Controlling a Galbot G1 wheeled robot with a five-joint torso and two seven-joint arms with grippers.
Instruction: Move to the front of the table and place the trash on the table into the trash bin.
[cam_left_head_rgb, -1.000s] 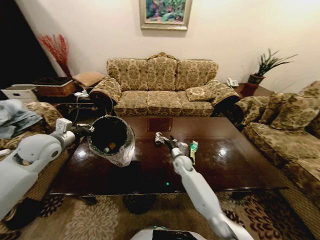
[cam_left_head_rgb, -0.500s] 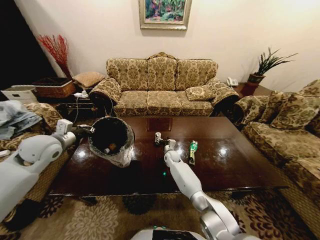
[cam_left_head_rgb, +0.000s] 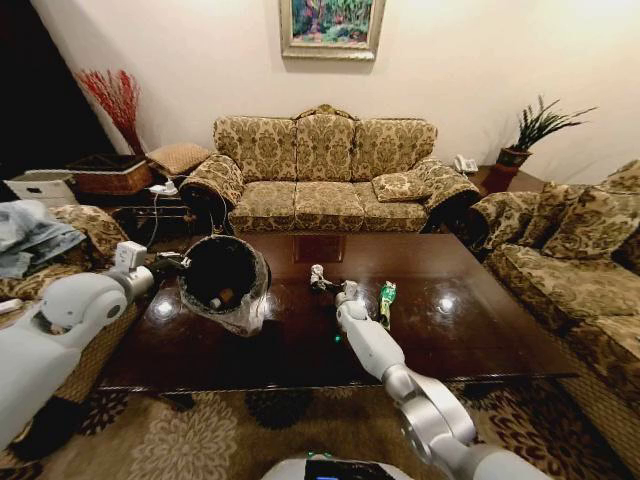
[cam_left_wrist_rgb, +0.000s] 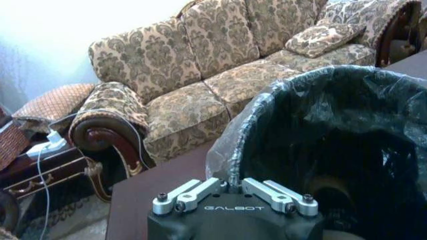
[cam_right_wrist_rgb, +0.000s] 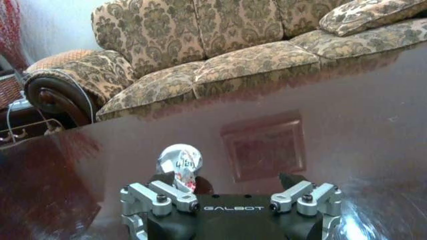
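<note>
My left gripper (cam_left_wrist_rgb: 233, 192) has its fingers clamped on the rim of the trash bin (cam_left_head_rgb: 224, 280), holding it tipped above the tabletop (cam_left_head_rgb: 470, 330) with its mouth facing the right arm, which I judge keeps the drop short. Inside the bin I see two small items (too small to identify). My right gripper (cam_right_wrist_rgb: 230, 185) sits low over the tabletop with fingers apart; the silver can (cam_right_wrist_rgb: 179, 162) lies just beside one finger, not between them, so nothing is gripped yet. The green packet (cam_left_head_rgb: 386, 298) lies near the right wrist, on its far side from the bin. Both pieces remain to be binned.
</note>
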